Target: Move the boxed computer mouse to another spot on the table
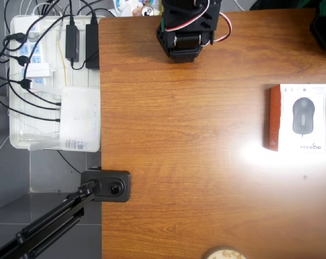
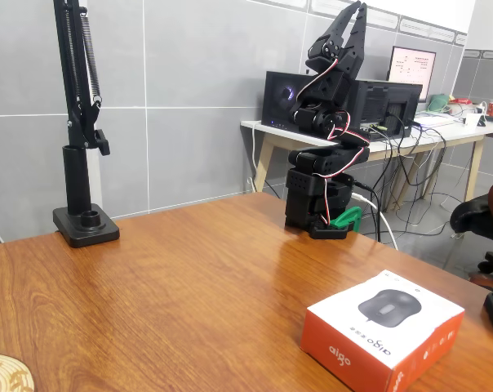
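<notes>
Where glare pools beside the boxed computer mouse (image 1: 299,117), glossy wood-grain table (image 1: 195,162).

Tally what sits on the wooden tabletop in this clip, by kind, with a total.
Boxed computer mouse: 1
Robot arm, claw raised: 1
Black clamp stand: 1
Round pale wooden disc at the table edge: 1
Total: 4

The table (image 1: 195,162) was viewed straight down from high above in the overhead view. It was seen from low near its edge in the fixed view, facing the arm's base (image 2: 316,204). The boxed computer mouse (image 1: 300,117) was shared by both views.
</notes>
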### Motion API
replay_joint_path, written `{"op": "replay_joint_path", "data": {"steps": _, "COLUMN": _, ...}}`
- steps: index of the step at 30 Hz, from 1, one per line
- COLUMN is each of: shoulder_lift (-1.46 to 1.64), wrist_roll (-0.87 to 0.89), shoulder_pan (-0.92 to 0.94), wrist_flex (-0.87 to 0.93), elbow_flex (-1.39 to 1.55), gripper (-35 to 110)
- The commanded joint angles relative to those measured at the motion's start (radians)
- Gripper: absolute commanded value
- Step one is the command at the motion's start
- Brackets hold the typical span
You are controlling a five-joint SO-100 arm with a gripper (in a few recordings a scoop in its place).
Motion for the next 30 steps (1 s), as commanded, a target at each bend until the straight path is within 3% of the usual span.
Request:
{"op": "replay_joint_path", "data": {"steps": 1, "shoulder_lift": -0.009, "wrist_roll": 0.003, "shoulder_pan": 0.008, "wrist_flex": -0.003, "elbow_flex": 0.002, "gripper": 0}}
{"op": "replay_joint_path", "data": {"steps": 23, "shoulder_lift": -0.009, "wrist_roll": 0.003, "shoulder_pan": 0.008, "wrist_flex": -0.003, "elbow_flex": 0.002, "gripper": 0}}
{"op": "replay_joint_path", "data": {"steps": 25, "shoulder_lift": -0.009, "wrist_roll": -0.017, "shoulder_pan": 0.008, "wrist_flex": -0.003, "elbow_flex": 0.002, "gripper": 8}}
{"op": "replay_joint_path", "data": {"steps": 27, "shoulder_lift": -0.009, "wrist_roll": -0.018, "shoulder_pan": 0.008, "wrist_flex": -0.003, "elbow_flex": 0.002, "gripper": 4}}
{"op": "replay_joint_path", "data": {"steps": 30, "shoulder_lift": -0.009, "wrist_roll": -0.112, "shoulder_pan": 0.017, "wrist_flex": 0.117, "elbow_flex": 0.0, "gripper": 0}}
